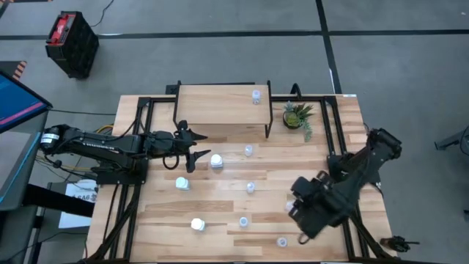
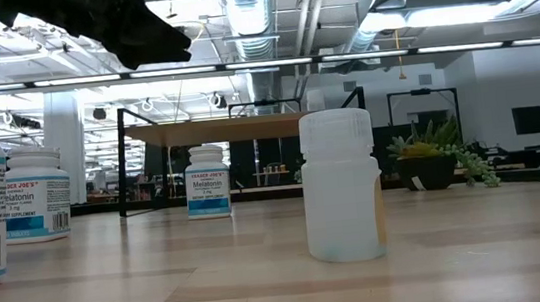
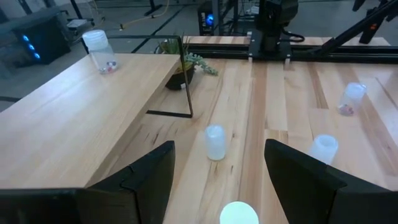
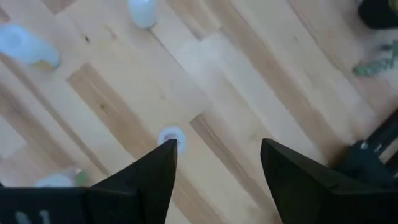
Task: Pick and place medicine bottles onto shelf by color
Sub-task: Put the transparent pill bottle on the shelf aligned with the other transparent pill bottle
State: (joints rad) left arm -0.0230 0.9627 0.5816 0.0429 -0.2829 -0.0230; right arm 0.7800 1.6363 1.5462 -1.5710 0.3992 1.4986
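Note:
The shelf point(image 1: 220, 106) stands at the table's far side, with one translucent bottle point(image 1: 256, 96) upright near its right end; that bottle also shows in the left wrist view point(image 3: 99, 50). My left gripper point(image 1: 204, 145) is open above and just left of a white bottle point(image 1: 217, 161), whose cap point(image 3: 239, 213) shows low between the fingers. Two more white bottles point(image 1: 182, 183) point(image 1: 198, 224) and several translucent ones point(image 1: 248, 150) point(image 1: 250, 188) point(image 1: 244, 221) point(image 1: 281, 240) stand on the table. My right gripper point(image 1: 299, 211) is open above the near right, with a translucent bottle point(image 4: 171, 135) under one fingertip.
A small green potted plant point(image 1: 297, 116) stands right of the shelf. The translucent bottles stand upright on the table. In the low view a translucent bottle point(image 2: 341, 186) stands close, with white bottles point(image 2: 207, 181) point(image 2: 36, 196) to its left. Black frame rails run along the table's sides.

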